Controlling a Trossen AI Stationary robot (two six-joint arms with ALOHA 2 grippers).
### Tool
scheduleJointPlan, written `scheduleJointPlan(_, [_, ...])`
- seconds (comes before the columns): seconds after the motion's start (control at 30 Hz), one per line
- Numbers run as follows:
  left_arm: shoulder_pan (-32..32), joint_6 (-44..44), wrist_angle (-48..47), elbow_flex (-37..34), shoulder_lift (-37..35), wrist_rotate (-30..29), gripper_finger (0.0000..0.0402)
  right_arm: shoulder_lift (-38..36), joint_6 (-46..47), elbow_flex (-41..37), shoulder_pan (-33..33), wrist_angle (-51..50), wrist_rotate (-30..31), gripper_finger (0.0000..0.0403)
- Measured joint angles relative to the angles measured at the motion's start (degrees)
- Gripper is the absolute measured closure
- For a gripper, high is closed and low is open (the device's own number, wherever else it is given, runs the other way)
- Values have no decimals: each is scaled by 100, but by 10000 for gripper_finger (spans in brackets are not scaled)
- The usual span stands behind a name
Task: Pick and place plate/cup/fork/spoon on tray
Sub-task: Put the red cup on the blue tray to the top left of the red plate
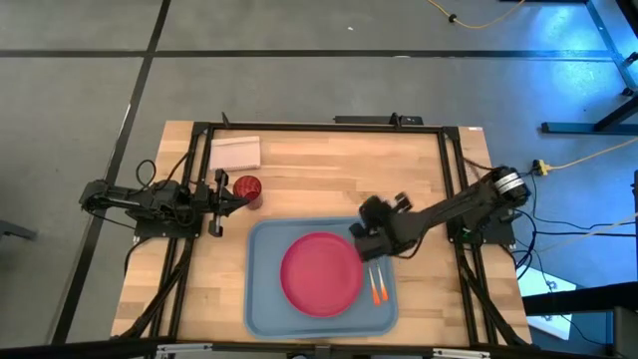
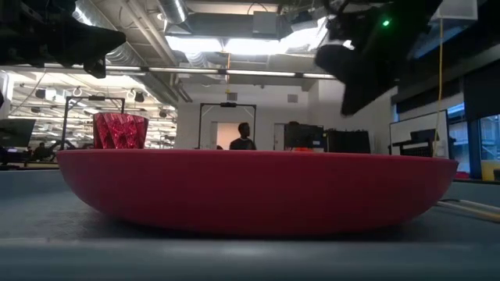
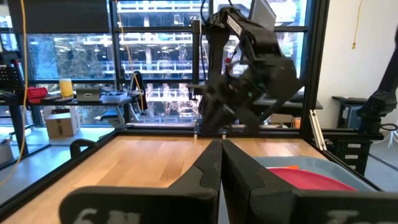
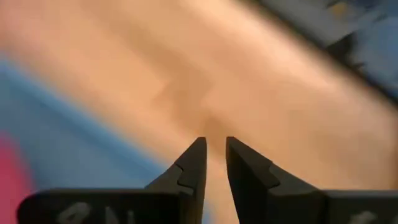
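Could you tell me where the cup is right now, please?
In the high view the cup stands on the bare table, off the tray, beyond its far left corner, just in front of the left gripper.

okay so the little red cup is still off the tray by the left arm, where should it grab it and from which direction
Probably the cup's rim, coming straight down from above. It stands upright on the table with its mouth open upward, just beyond the left gripper, and no other item crowds it.
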Motion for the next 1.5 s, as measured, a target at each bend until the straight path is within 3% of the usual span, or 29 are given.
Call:
scheduleJointPlan(0.17, [0, 1, 1, 2, 0, -1, 401, -588, 390, 0, 35, -1522, 1069, 337])
scheduleJointPlan(0.4, [-2, -1, 0, 0, 1, 1, 401, -944, 440, -61, 217, -2130, 1013, 337])
scheduleJointPlan(0.5, [-2, -1, 0, 0, 0, 1, 401, -942, 438, -234, 322, -1993, 1472, 337])
scheduleJointPlan(0.7, [0, 1, 2, 0, 1, -1, 401, -1205, 1138, -1033, 516, -1378, 1505, 337])
scheduleJointPlan(0.8, [-2, -1, 0, 0, -1, 1, 401, -1711, 1213, -1700, 588, -787, 1489, 337])
scheduleJointPlan(0.93, [0, 0, 1, 0, 0, 0, 401, -2777, 487, -2664, 510, 719, 1387, 337])
scheduleJointPlan(1.07, [-1, 0, 1, 0, 0, 0, 401, -3794, -1788, -3735, 288, 3416, 773, 337])
scheduleJointPlan(1.23, [-1, -1, 2, 2, -1, 0, 401, -4397, -4677, -5055, -199, 6931, -1143, 337])
scheduleJointPlan(1.33, [-2, 1, 0, 0, 1, 0, 401, -4553, -5412, -5710, -504, 8096, -2116, 337])
scheduleJointPlan(1.5, [-1, 1, 0, 2, -1, -1, 401, -4617, -6202, -6385, -935, 9170, -3702, 337])
